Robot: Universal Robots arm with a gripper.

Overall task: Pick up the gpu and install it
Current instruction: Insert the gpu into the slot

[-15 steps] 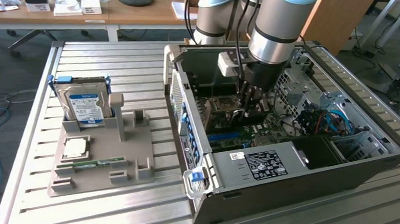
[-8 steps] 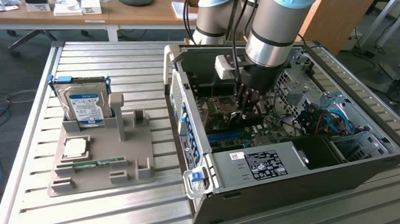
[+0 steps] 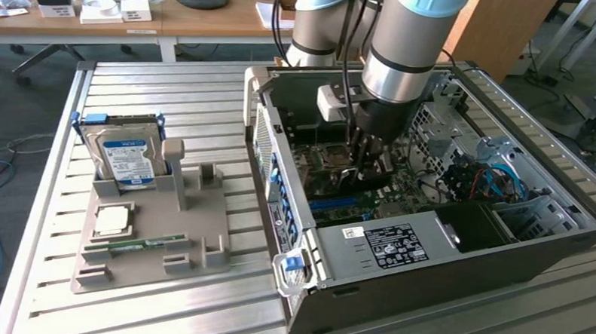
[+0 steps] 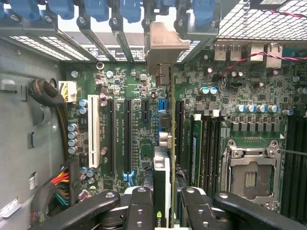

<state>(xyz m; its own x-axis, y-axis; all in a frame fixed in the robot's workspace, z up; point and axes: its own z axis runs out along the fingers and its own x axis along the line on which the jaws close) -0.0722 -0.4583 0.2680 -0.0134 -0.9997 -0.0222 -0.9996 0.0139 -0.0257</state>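
The gpu (image 4: 162, 167) is seen edge-on in the wrist view, with a green board, a black shroud and a silver end bracket (image 4: 163, 48). My gripper (image 4: 162, 203) is shut on it, one black finger (image 4: 139, 206) on each side. The card stands upright over the motherboard (image 4: 124, 81), just beside the long black expansion slots (image 4: 128, 134). Its bracket reaches the rear slot openings. In the exterior view my gripper (image 3: 367, 166) is down inside the open computer case (image 3: 426, 248); the gpu is mostly hidden there by the fingers.
An empty CPU socket (image 4: 252, 172), memory sticks (image 4: 196, 148) and a cable bundle (image 4: 60, 184) flank the card. Blue slot latches (image 4: 96, 9) line the rear wall. On the exterior view's left, a grey holder (image 3: 143, 266) carries a hard drive (image 3: 127, 156), a processor (image 3: 112, 219) and a memory stick (image 3: 138, 243).
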